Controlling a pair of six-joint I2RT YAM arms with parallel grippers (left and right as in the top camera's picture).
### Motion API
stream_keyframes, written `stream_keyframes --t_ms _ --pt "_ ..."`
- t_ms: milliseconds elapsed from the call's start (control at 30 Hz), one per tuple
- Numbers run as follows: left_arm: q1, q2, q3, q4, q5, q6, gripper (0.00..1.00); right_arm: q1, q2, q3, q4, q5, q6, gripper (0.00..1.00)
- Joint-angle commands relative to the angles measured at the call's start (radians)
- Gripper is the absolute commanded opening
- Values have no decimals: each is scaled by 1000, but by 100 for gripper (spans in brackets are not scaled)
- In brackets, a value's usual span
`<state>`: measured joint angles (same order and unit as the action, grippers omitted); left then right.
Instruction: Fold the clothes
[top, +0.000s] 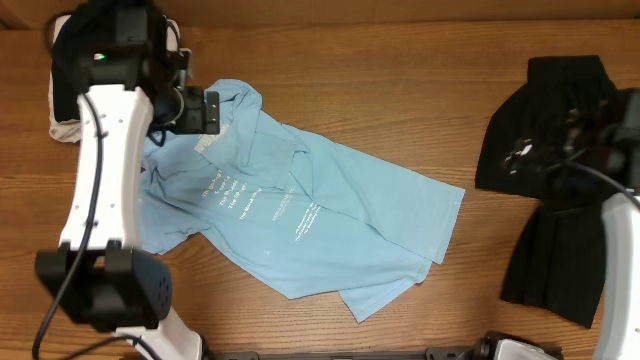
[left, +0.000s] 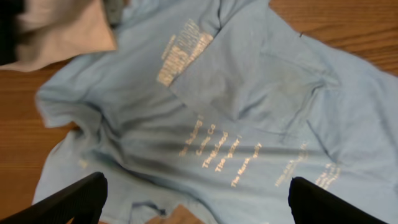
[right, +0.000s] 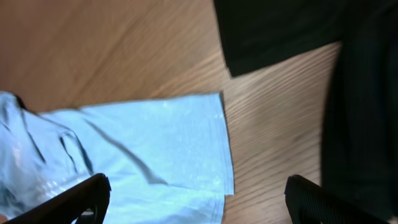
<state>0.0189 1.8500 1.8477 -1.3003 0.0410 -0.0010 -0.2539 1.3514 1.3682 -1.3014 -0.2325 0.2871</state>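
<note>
A light blue T-shirt (top: 300, 215) lies crumpled on the wooden surface (top: 420, 80), a little to the left of the middle in the overhead view. It is not flat. Several folds run across the body, and one corner of the cloth points toward the near edge of the surface. Pale printed lines of text show on the fabric.

The left arm (top: 95, 170) reaches from the near left side over the left part of the shirt. The left gripper (left: 198, 186) hangs above the T-shirt with its two fingers (left: 68, 202) spread wide apart, and nothing is between them. The fingers seem not to touch the cloth, but the wrist view is somewhat blurred, so I cannot be fully sure. At the far left corner of the shirt lies a beige cloth (left: 68, 28), just beside the blue fabric or slightly over it.

On the right side of the surface lie black clothes (top: 545, 130), near the right edge of the T-shirt, with a strip of bare wood between them. I cannot tell whether the black pile is one garment or two. The right arm (top: 620, 240) stands over this pile. The right gripper (right: 198, 186) is also opened wide and has hold of nothing. In its wrist view the straight hem of the blue shirt and bare wood lie under it, and the black cloth fills the far and right sides.
</note>
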Motion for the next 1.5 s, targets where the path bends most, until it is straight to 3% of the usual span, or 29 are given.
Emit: stream_keyframes --t_ms 0,300,800,1167,1467 --pt "-8 72 -33 41 37 112 94 63 -7 -93 64 -16 2 94" --pt "-6 279 -33 37 6 144 81 109 -6 -225 170 -14 13 94" --pt "-6 430 -33 177 -74 226 78 109 -5 -250 206 8 12 94" --pt "-7 454 -34 163 -67 222 45 109 -5 -250 220 16 12 94" --pt "-7 454 -34 161 -67 222 34 109 -5 -250 220 16 12 94"
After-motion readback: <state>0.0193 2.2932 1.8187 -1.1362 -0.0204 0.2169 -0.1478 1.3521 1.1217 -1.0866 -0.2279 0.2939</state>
